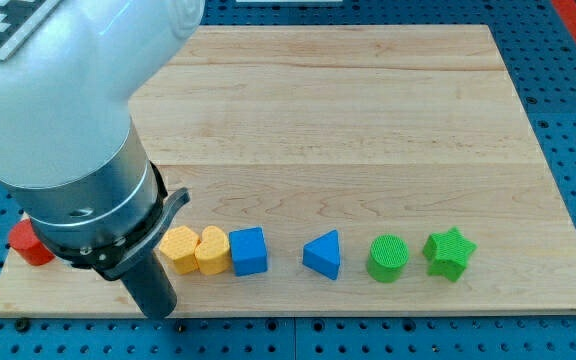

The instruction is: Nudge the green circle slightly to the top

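The green circle (388, 259) lies near the view's bottom right on the wooden board (368, 120), between a blue triangle (323, 254) on its left and a green star (449, 252) on its right. My rod comes down at the view's bottom left and my tip (160, 314) rests near the board's bottom edge, far to the left of the green circle, just below and left of a yellow hexagon (179, 247).
A yellow heart (210, 250) and a blue cube (249, 251) sit in a row right of the hexagon. A red block (28, 243) is partly hidden behind the arm (68, 110) at the left edge. The arm covers the board's left part.
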You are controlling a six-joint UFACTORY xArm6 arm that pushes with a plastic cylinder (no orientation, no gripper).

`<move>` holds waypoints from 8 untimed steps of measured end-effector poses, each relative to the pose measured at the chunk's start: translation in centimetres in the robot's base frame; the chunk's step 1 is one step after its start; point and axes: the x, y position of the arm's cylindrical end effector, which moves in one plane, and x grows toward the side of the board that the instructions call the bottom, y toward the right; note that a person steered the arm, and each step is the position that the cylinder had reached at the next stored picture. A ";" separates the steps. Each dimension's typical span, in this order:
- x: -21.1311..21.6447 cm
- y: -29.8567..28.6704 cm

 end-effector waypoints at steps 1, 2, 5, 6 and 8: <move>0.0 0.0; -0.3 0.6; -0.6 0.8; 0.1 2.8; 0.2 15.2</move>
